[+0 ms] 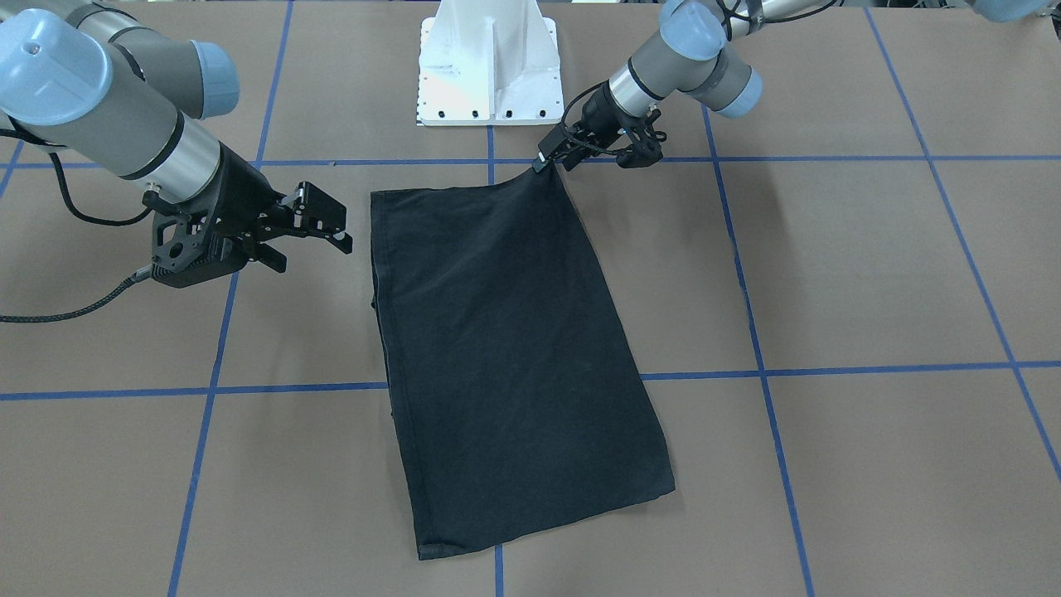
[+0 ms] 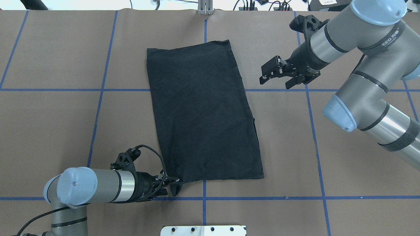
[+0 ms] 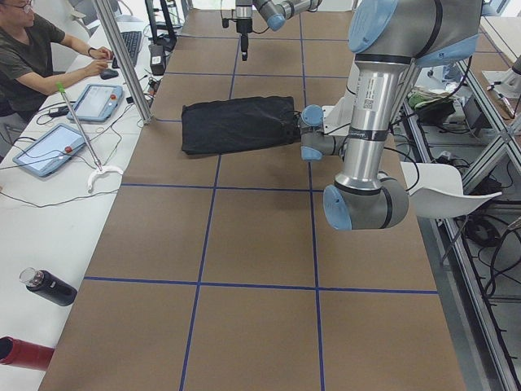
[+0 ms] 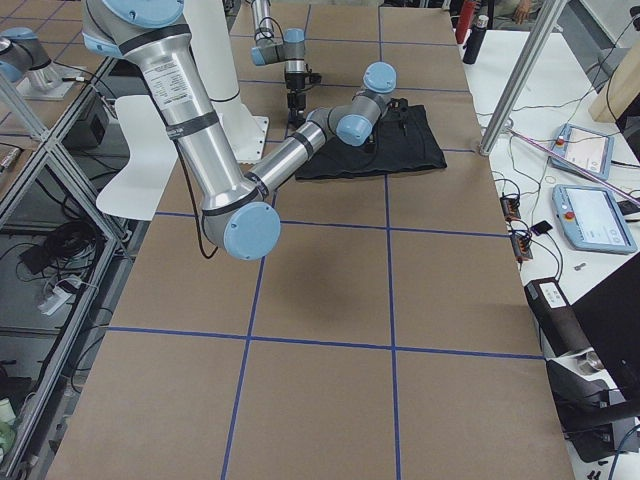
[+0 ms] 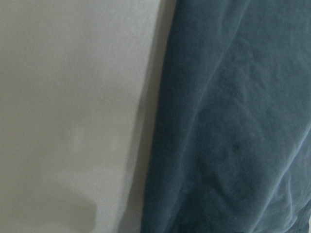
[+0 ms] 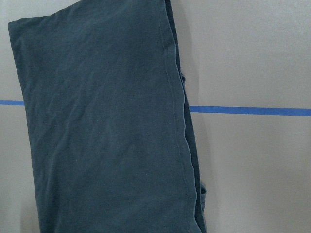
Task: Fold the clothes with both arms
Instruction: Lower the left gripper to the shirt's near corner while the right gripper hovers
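Note:
The black T-shirt (image 1: 514, 332) lies folded into a long narrow rectangle in the middle of the table (image 1: 870, 274), plain black side up, its logo hidden. My left gripper (image 1: 545, 160) is low at the shirt's corner nearest the robot base and open around that corner, which is pulled up to a point; in the overhead view the gripper (image 2: 175, 186) sits at the shirt's (image 2: 203, 114) near left corner. My right gripper (image 1: 311, 253) is open and empty, held above the table beside the shirt's long edge, apart from it (image 2: 275, 82). The right wrist view shows that folded edge (image 6: 180, 121).
The white pedestal (image 1: 489, 75) stands just behind the shirt's near edge. Blue tape lines (image 1: 829, 369) grid the brown table. In the exterior left view an operator (image 3: 32, 57) sits at a side bench with tablets (image 3: 49, 147) and a bottle (image 3: 49, 287).

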{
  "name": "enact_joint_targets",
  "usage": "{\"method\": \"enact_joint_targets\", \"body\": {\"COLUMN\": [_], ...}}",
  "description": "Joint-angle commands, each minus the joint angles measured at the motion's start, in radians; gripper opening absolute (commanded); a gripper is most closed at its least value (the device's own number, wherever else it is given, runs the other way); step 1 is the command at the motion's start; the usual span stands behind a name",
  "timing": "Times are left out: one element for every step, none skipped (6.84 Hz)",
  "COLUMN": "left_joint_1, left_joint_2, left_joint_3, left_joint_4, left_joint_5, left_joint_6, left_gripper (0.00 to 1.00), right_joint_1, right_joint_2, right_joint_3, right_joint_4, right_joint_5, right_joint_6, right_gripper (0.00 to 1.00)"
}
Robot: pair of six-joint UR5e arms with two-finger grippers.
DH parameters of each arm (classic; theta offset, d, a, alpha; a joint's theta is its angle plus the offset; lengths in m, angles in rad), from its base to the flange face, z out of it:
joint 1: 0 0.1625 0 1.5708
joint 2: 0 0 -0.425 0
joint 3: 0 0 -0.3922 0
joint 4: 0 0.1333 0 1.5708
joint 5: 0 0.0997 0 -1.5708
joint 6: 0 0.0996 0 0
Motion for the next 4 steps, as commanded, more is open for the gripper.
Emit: {"method": "enact_joint_targets", "body": {"left_joint_1": [0.009, 0.014, 0.014, 0.014], "left_joint_2": [-0.003, -0.003, -0.015, -0.021], "left_joint_3": [0.001, -0.001, 0.002, 0.004], "left_joint_4": [0.001, 0.001, 0.002, 0.004], "left_joint_5": [0.001, 0.001, -0.001, -0.001], "left_joint_6": [-0.006, -0.006, -0.006, -0.006], "left_gripper": [0.74, 0.74, 0.74, 0.74], "right_joint_1": [0.001, 0.001, 0.001, 0.001], "right_joint_2": [-0.007, -0.007, -0.01, -0.016], "right_joint_3": [0.011, 0.01, 0.01, 0.01], "right_joint_4": [-0.002, -0.002, -0.002, -0.002], "right_joint_5": [-0.001, -0.001, -0.001, -0.001], "right_joint_6": [0.0, 0.0, 0.0, 0.0], "right_gripper": [1.0, 1.0, 1.0, 1.0]}}
